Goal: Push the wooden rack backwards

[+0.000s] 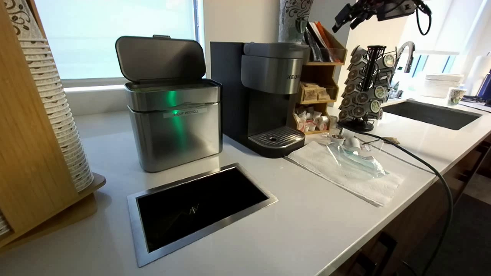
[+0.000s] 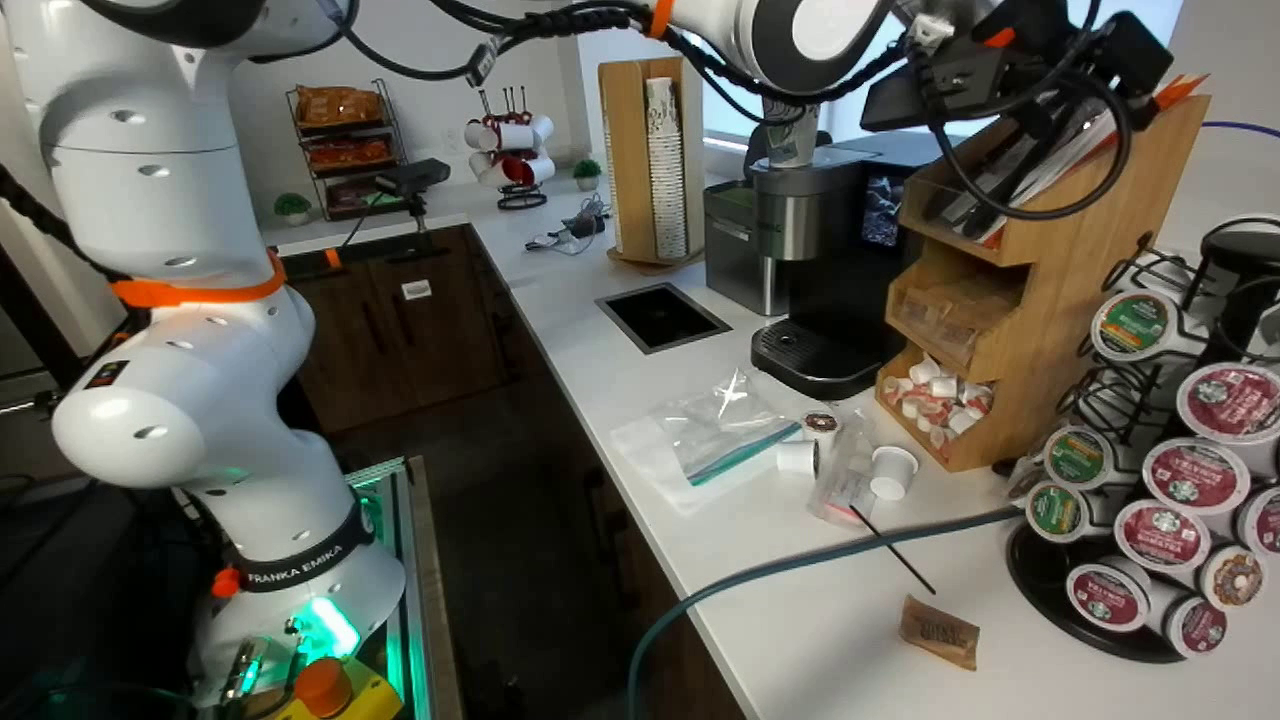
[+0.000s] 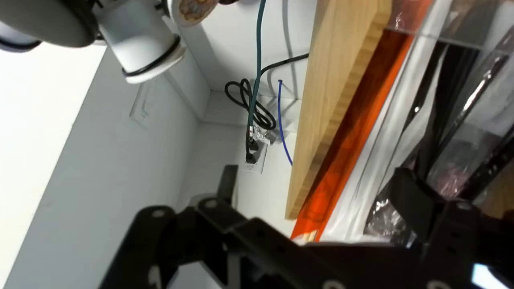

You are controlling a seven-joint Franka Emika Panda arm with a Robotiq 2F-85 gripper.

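The wooden rack (image 2: 1100, 240) stands on the counter beside the coffee machine, with stepped open compartments of packets, small cups and, on top, dark utensils. It is partly hidden behind the coffee machine in an exterior view (image 1: 317, 68). In the wrist view its pale side panel (image 3: 341, 80) rises beside orange and white packets. My gripper (image 3: 319, 184) is open, its fingers wide apart, with the panel's end and packets showing between them. It is above the rack's top in an exterior view (image 2: 1060, 85) and up at the top right in an exterior view (image 1: 345, 21). Contact cannot be told.
The coffee machine (image 1: 268, 73) stands close beside the rack. A wire carousel of pods (image 2: 1160, 540) stands on its other side. A plastic bag (image 2: 720, 420), loose pods and a cable (image 2: 800, 565) lie in front. A wall outlet with cords (image 3: 255, 156) is behind.
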